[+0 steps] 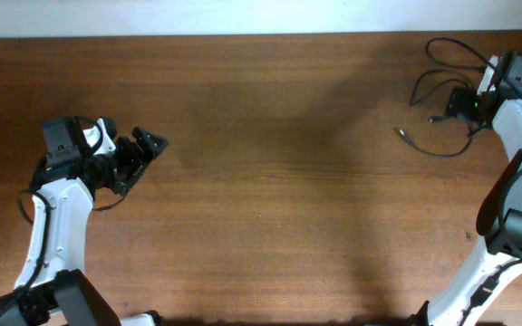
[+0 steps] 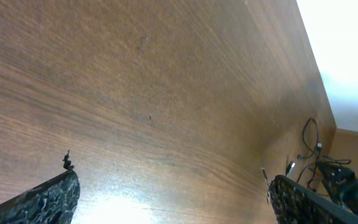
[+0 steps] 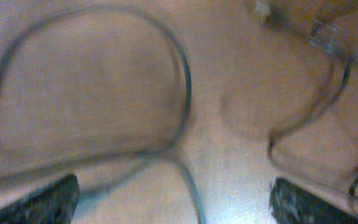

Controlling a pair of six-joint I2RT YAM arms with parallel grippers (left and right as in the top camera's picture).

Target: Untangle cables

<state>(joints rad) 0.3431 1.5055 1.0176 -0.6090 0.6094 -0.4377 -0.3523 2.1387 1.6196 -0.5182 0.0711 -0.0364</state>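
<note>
Cables (image 1: pixel 435 80) lie in the far right corner of the brown wood-grain table (image 1: pixel 270 181): thin black flexible cords in loose, overlapping loops, with one small plug end trailing left of the bundle. The right gripper (image 1: pixel 460 104) sits directly over these loops. The left gripper (image 1: pixel 148 154) is at the left side of the table, well apart from the cords.

Left wrist view: the left gripper (image 2: pixel 173 199) has its fingers (image 2: pixel 48 199) spread wide, rough black pads at either lower corner, with only bare table between them. The cables (image 2: pixel 306 132) appear far off as fine curved lines.

Right wrist view: blurred. The right gripper (image 3: pixel 173 202) is spread wide, its textured fingers (image 3: pixel 42 202) clamped on nothing. The cables (image 3: pixel 185 81) form rounded loops on the wood below, one strand running between the fingertips.
</note>
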